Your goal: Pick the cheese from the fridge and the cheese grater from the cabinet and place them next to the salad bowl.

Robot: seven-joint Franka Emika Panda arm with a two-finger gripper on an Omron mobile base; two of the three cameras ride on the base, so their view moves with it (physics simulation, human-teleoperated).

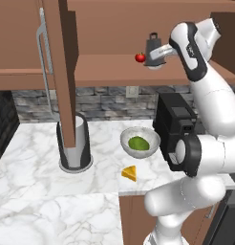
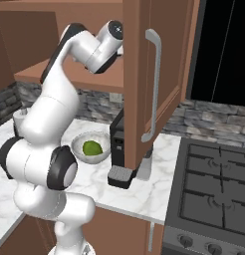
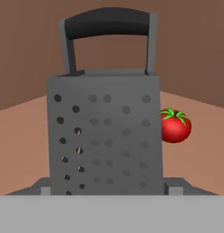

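My gripper [image 1: 154, 56] is up inside the open cabinet [image 1: 62, 72], reaching across the shelf to the cheese grater [image 1: 153, 44]. In the hand view the grater [image 3: 104, 136] sits right betw. my two finger tips, one at each lower side of its body. Jaws look part-closed around it, tips at or v. near its walls, but I can't tell for sure if they're pressing on it or just flanking it. Grater stands upright on the shelf.

Grater: dark grey metal, boxy, tapering a bit toward the top, flat face dotted w/ rows of small round holes, black loop handle arched over the top. Just beside it is a small red tomato [image 3: 175, 125], glossy, round, green star-shaped stem; in the left base view the tomato [image 1: 140, 58] is left of the grater on the same shelf.

Cabinet is brown wood, smooth, door swung open w/ a long silver bar handle [image 1: 44, 52].

Below, on the white marbled counter [image 1: 33, 158]: salad bowl [image 1: 140, 142], round, pale grey, green leafy lump inside. Cheese [image 1: 130, 173], small yellow-orange wedge, lies near the bowl on its front side, not touching. Tall grey cylinder [image 1: 76, 143] stands further left, black coffee machine [image 1: 174, 129] just right of the bowl. Grey stone-tile backsplash [image 1: 110, 100] behind.
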